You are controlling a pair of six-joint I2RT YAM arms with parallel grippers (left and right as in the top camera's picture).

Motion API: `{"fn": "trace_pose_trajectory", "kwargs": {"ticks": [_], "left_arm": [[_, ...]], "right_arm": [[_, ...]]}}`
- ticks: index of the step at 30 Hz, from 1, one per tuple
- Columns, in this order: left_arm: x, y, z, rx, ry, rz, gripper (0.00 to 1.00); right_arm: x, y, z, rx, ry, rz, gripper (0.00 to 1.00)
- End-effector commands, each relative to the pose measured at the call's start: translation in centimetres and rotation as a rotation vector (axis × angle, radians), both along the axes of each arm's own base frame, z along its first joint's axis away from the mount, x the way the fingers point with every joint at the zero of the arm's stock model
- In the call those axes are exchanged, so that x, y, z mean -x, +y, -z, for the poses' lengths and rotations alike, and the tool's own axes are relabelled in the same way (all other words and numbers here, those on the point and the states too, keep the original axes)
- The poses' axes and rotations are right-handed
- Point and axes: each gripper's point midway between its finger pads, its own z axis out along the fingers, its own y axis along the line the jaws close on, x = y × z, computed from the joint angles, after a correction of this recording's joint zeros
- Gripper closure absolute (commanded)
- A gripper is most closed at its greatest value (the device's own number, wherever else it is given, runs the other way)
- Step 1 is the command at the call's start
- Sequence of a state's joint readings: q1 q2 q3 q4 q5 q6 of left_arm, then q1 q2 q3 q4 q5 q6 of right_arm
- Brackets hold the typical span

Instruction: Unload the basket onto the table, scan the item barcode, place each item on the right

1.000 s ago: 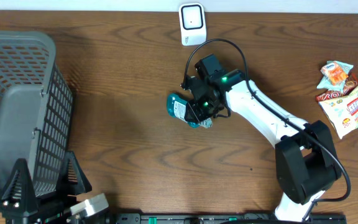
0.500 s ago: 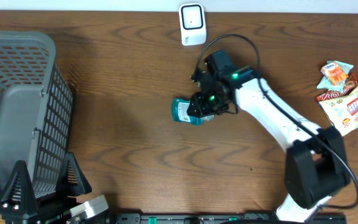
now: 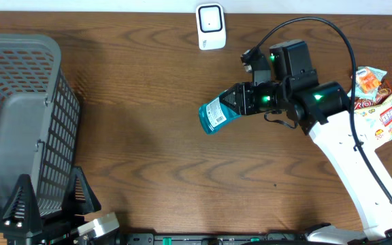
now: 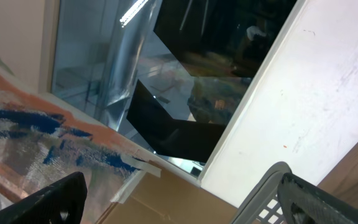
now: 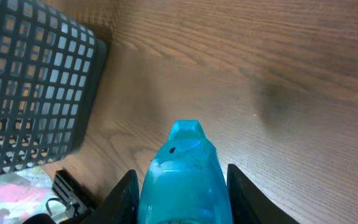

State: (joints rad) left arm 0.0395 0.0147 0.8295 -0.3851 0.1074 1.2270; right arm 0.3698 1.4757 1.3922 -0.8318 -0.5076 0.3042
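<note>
Right gripper (image 3: 240, 101) is clamped on one end of a blue bottle (image 3: 215, 116), which appears lifted off the table at frame centre, with a pale label showing on top. The white scanner (image 3: 211, 26) sits at top centre.

Judgement: carry the bottle toward the scanner, roll the wrist so the label faces its window, and hold it steady.

Left gripper (image 3: 50, 204) sits at lower left — jaws wide apart, empty.

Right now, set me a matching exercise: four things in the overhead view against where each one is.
Things:
1 blue bottle
2 white scanner
3 grey basket
4 snack packets

Places:
A far edge of the table, near the middle
B left end of the table
C gripped between the right fingers
D right edge of the table

Pairs: 1-C, 2-A, 3-B, 4-D
</note>
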Motion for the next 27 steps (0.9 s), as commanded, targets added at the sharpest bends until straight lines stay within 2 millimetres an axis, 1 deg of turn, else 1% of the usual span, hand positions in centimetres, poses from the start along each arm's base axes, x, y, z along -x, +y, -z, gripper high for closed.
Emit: {"fn": "trace_pose_trajectory", "kwargs": {"ticks": [1, 3, 5, 13, 14, 16, 19, 20, 23, 27], "left_arm": [[0.2, -0.2, 0.1, 0.009, -0.008, 0.015, 0.02], [0.2, -0.2, 0.1, 0.009, -0.008, 0.015, 0.02], [0.2, -0.2, 0.1, 0.009, -0.008, 0.015, 0.02], [-0.1, -0.2, 0.8, 0.011, 0.024, 0.015, 0.02], [-0.2, -0.2, 1.1, 0.012, 0.036, 0.015, 0.02], [-0.4, -0.2, 1.8, 0.013, 0.064, 0.015, 0.02], [-0.6, -0.2, 2.7, 0.015, 0.103, 0.015, 0.02], [-0.7, -0.2, 2.8, 0.016, 0.110, 0.015, 0.02], [-0.7, -0.2, 2.9, 0.016, 0.112, 0.015, 0.02], [-0.7, -0.2, 2.9, 0.016, 0.113, 0.015, 0.02]], "right_arm": [[-0.3, -0.2, -0.6, 0.000, -0.010, 0.020, 0.99], [-0.9, -1.4, 0.2, 0.074, -0.018, 0.075, 0.99], [-1.3, -2.3, 0.7, 0.120, -0.024, 0.108, 0.99], [-1.3, -2.2, 0.6, 0.117, -0.027, 0.109, 0.99], [-1.5, -2.5, 0.9, 0.138, -0.033, 0.120, 0.99], [-1.9, -3.4, 1.7, 0.210, -0.052, 0.161, 0.99], [-2.4, -4.7, 3.8, 0.336, -0.062, 0.233, 0.99], [-2.5, -4.9, 4.4, 0.363, -0.063, 0.244, 0.99], [-2.6, -4.7, 6.0, 0.423, -0.059, 0.242, 0.98], [-3.1, -4.6, 7.4, 0.490, -0.061, 0.247, 0.99]]}}
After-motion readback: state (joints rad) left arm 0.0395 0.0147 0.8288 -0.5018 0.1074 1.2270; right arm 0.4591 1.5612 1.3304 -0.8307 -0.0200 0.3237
